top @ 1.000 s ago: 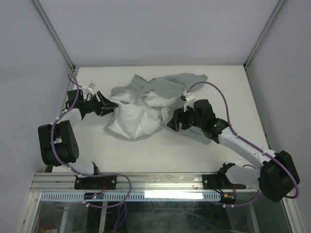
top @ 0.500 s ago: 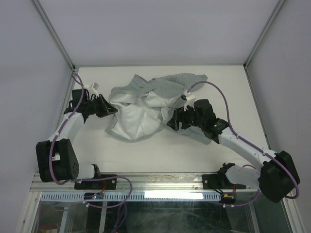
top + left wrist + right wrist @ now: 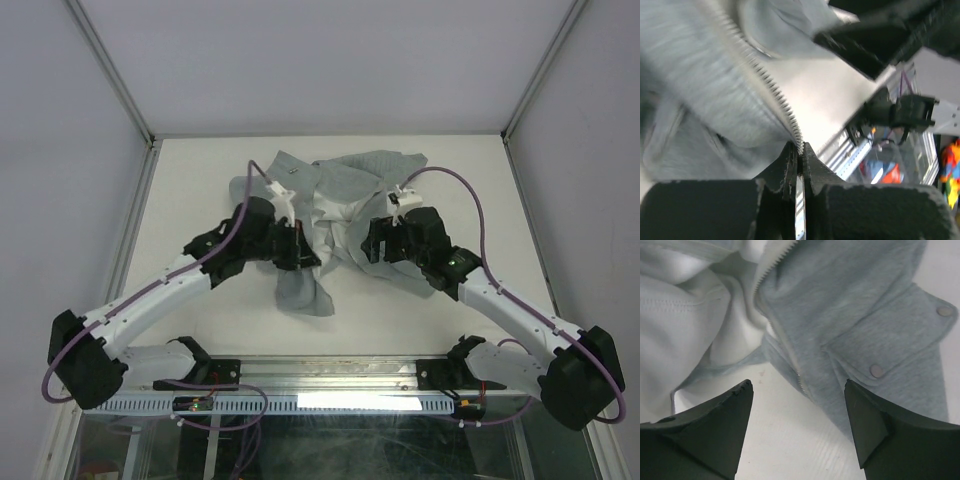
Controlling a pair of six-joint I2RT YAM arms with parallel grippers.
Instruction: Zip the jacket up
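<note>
The pale grey-green jacket [image 3: 350,185] lies bunched at the middle back of the table, with a flap [image 3: 305,292] hanging toward the front. My left gripper [image 3: 298,255] is shut on the jacket's zipper edge; in the left wrist view the teeth [image 3: 765,85] run straight into the closed fingertips [image 3: 800,150]. My right gripper [image 3: 372,245] is open and empty at the jacket's right side. In the right wrist view it [image 3: 797,390] hovers over the other zipper edge [image 3: 790,365], a snap pocket [image 3: 880,340] and the white lining [image 3: 685,315]. No zipper pull shows.
The white table [image 3: 200,180] is walled by a metal frame with grey panels on the left, back and right. The aluminium rail [image 3: 330,375] with both arm bases runs along the front edge. Purple cables loop over both arms.
My left arm has swung from the table's left side to the middle, pulling the jacket's left edge across and folding it over. The right gripper has moved slightly to the right.
</note>
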